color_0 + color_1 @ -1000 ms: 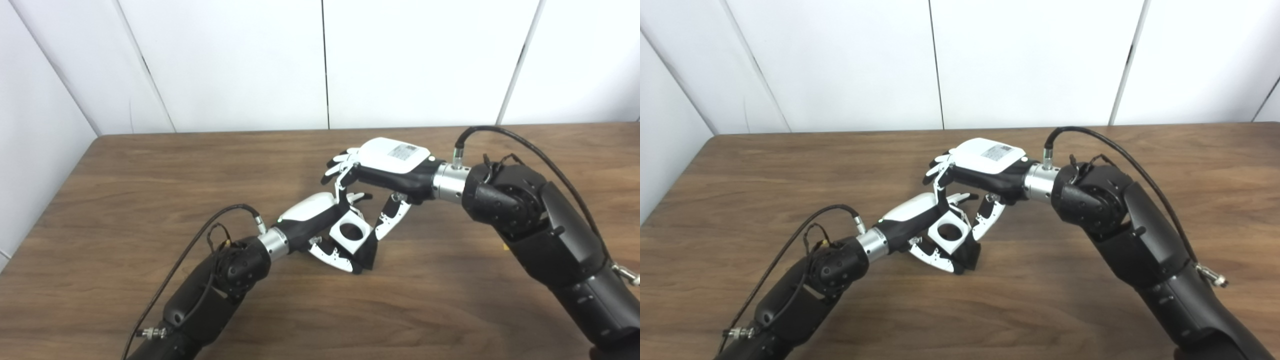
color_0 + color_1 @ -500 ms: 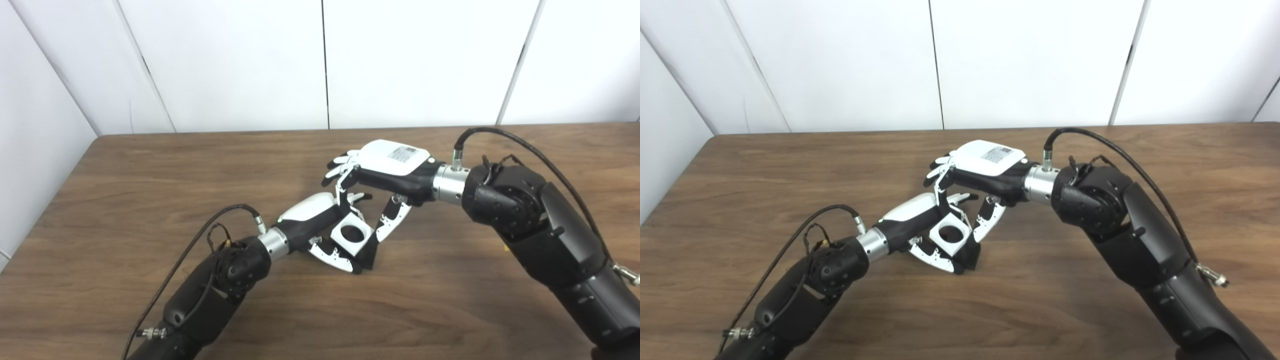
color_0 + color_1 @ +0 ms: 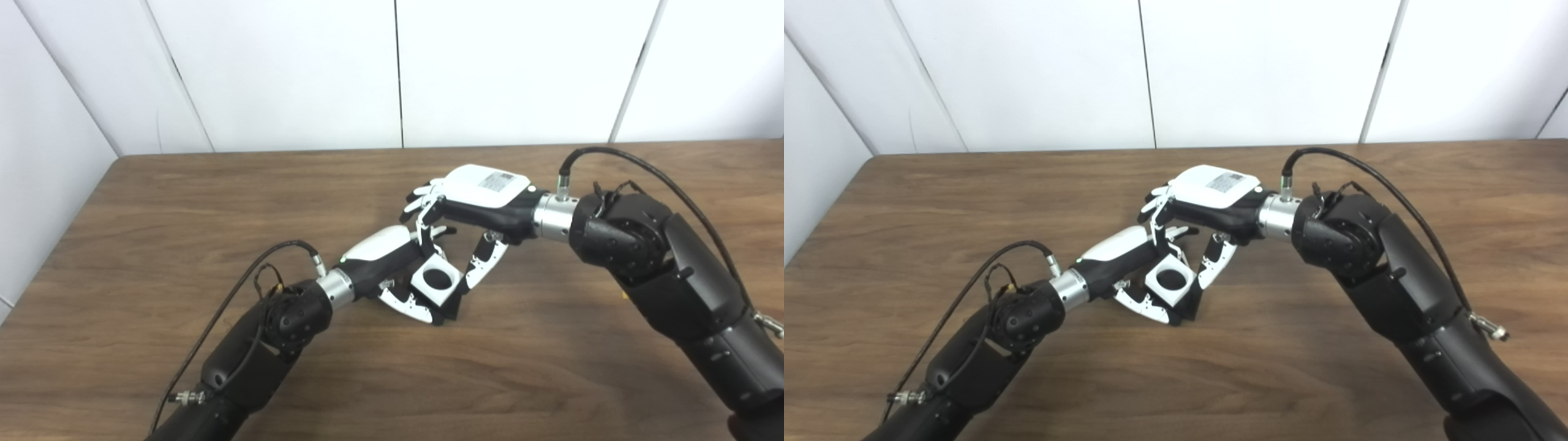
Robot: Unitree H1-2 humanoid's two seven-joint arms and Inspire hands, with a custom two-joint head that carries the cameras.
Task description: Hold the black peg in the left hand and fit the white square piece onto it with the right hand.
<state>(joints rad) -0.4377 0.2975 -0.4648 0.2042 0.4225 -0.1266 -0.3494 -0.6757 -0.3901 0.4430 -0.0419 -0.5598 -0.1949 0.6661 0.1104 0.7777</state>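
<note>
A wooden table (image 3: 153, 202) fills the scene, with white wall panels (image 3: 294, 67) behind it. From the lower left, the left arm reaches toward the middle of the table. Its left hand (image 3: 392, 257) has fingers curled around a dark base, the black peg (image 3: 452, 305), whose lower end shows just beneath a white block. That block, the white square piece (image 3: 436, 280), has a round dark hole in its upper face and sits tilted between the right hand's thumb and index finger, low over the table's centre. Whether the peg already sits inside the hole cannot be told. From the right, the right arm bends in. Its right hand (image 3: 474, 199) hovers palm down just above and behind the piece, fingers partly curled and spread. Its thumb reaches down beside the piece's right edge.
</note>
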